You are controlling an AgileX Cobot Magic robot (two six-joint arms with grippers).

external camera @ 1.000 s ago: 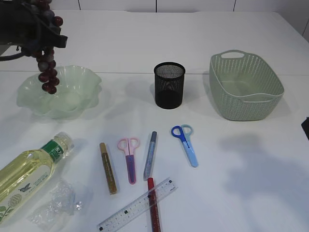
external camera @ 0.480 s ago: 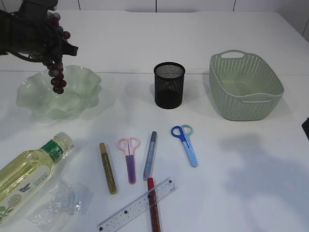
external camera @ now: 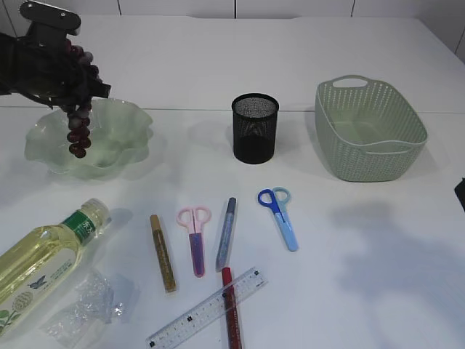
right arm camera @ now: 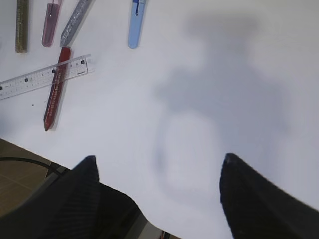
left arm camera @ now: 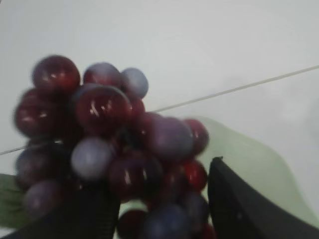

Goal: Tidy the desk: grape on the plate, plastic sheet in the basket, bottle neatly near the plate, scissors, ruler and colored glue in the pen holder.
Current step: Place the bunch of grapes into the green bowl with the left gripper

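Since a second ago the left hand (external camera: 69, 80) has come lower above the green plate (external camera: 123, 138), and the grape bunch (external camera: 78, 131) still dangles over the plate, a little left of its middle. In the left wrist view the grapes (left arm camera: 109, 149) sit between the fingers, but whether they are clamped or just let go I cannot tell. The right hand (right arm camera: 157, 174) stands wide apart over bare surface. The black mesh pen holder (external camera: 255, 127) and the green basket (external camera: 369, 131) show nothing inside. Bottle (external camera: 43, 262), plastic sheet (external camera: 87, 305), scissors (external camera: 194, 236), ruler (external camera: 207, 309) and glue sticks (external camera: 162, 252) lie on the surface.
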